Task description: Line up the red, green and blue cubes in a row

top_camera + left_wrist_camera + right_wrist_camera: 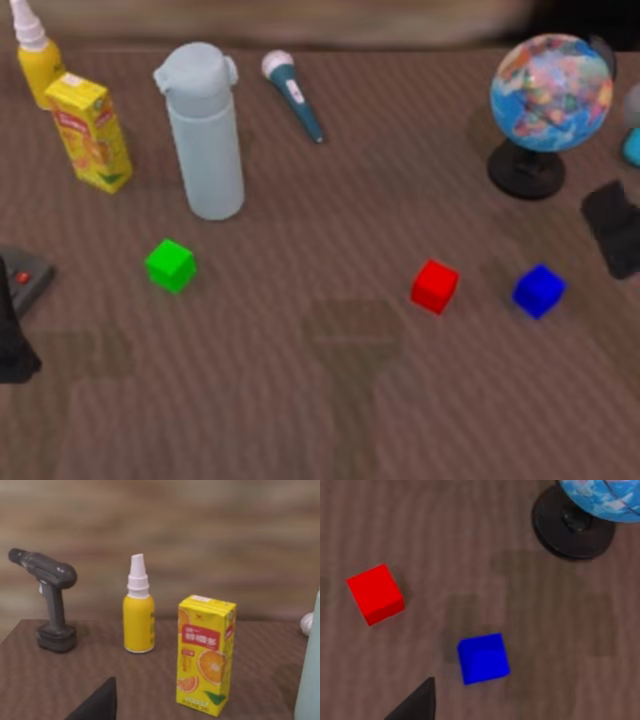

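Observation:
The green cube (170, 265) lies on the left part of the table, just in front of the pale bottle. On the right part sit the red cube (435, 285) and, a short gap to its right, the blue cube (538, 291). The right wrist view looks down on the red cube (375, 593) and the blue cube (483, 658). My right gripper (612, 228) hovers near the right edge, up and to the right of the blue cube and holding nothing. At the left edge my left gripper (14, 335) stays parked, far from the green cube.
Along the back stand a yellow squeeze bottle (36, 55), a yellow juice carton (90, 132), a pale bottle (203, 132), a teal microphone (293, 95) and a globe (548, 100) on a black base. A grey drill (25, 272) stands beside the squeeze bottle.

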Motion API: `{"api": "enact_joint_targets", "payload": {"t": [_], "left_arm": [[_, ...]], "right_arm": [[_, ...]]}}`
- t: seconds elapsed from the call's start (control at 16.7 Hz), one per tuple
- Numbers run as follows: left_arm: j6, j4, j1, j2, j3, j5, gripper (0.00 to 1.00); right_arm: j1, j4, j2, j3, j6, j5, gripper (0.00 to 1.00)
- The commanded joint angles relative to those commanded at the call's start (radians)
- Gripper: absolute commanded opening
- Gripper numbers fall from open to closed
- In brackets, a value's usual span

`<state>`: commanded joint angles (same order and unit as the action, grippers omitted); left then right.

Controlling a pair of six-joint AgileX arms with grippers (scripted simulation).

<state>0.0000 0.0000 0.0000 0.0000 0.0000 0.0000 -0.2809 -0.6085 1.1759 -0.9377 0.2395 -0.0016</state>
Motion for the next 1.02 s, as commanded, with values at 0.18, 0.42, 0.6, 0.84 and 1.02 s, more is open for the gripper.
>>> {"api": "enact_joint_targets", "payload": {"t": [0.18,0.42,0.6,0.84,1.02], "left_arm": [[0.000,0.000,0.000,0.000,0.000,0.000,1.00],[0.000,0.000,0.000,0.000,0.000,0.000,1.00],[0.000,0.000,0.000,0.000,0.000,0.000,1.00],[0.000,0.000,0.000,0.000,0.000,0.000,1.00],[0.000,0.000,0.000,0.000,0.000,0.000,1.00]], "right_arm": [[-0.074,-0.168,0.346,-0.243,0.064,-0.001,1.00],[-0.159,-0.353,0.705,-0.526,0.138,-0.002,1.00],[-0.207,-0.450,0.892,-0.697,0.180,0.000,1.00],[-0.242,-0.516,1.032,-0.828,0.210,0.004,1.00],[-0.244,-0.520,1.041,-0.837,0.212,0.005,1.00]]}}
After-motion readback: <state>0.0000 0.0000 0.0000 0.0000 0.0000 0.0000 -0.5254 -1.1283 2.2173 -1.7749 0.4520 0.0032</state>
